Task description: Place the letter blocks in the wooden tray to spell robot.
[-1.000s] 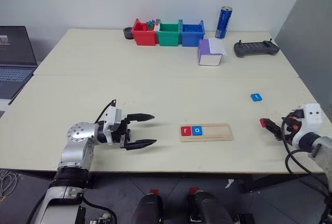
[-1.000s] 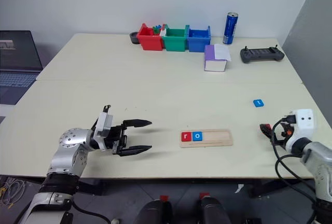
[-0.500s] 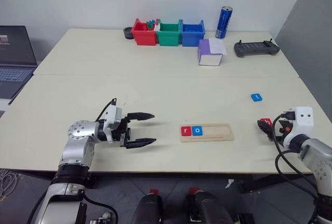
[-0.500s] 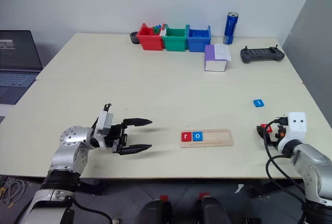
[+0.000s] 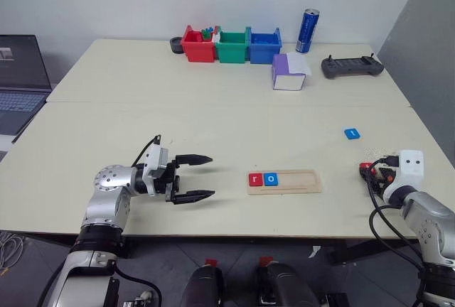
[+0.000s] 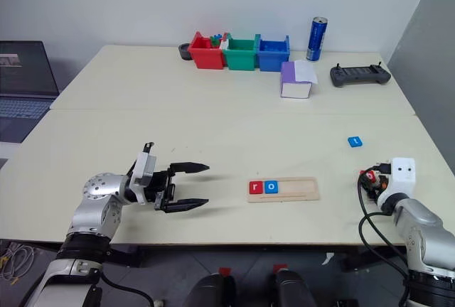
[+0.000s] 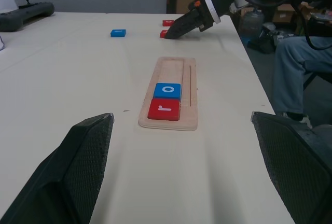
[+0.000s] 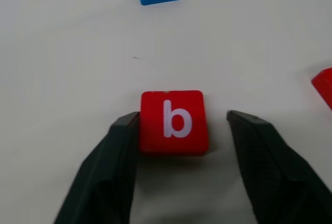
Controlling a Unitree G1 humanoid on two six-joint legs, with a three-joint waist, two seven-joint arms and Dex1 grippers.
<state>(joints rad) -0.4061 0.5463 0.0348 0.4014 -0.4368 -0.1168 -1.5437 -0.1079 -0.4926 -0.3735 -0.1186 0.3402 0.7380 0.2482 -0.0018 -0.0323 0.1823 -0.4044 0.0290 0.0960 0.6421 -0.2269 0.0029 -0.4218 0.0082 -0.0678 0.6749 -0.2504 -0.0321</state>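
Note:
The wooden tray (image 5: pixel 295 181) lies near the table's front edge with a red "r" block (image 5: pixel 255 180) and a blue "o" block (image 5: pixel 271 179) at its left end. A blue "t" block (image 5: pixel 351 133) lies loose at the far right. My right gripper (image 8: pixel 182 116) is down on the table, its fingers straddling a red "b" block (image 8: pixel 174 122). One finger touches the block's side and the other stands a little apart. Another red block (image 8: pixel 324 85) lies beside it. My left gripper (image 5: pixel 212 176) hovers open left of the tray, holding nothing.
Red (image 5: pixel 197 45), green (image 5: pixel 230 45) and blue (image 5: pixel 262 46) bins stand at the back, with a blue can (image 5: pixel 306 30), a purple-and-white box (image 5: pixel 287 72) and a black controller (image 5: pixel 352 66) to their right. A laptop (image 5: pixel 20 79) sits at far left. A person's leg (image 7: pixel 295 73) is beyond the table's right end.
My right gripper has sunk to the table around the red "b" block and its fingers have narrowed. The left gripper has stayed where it was.

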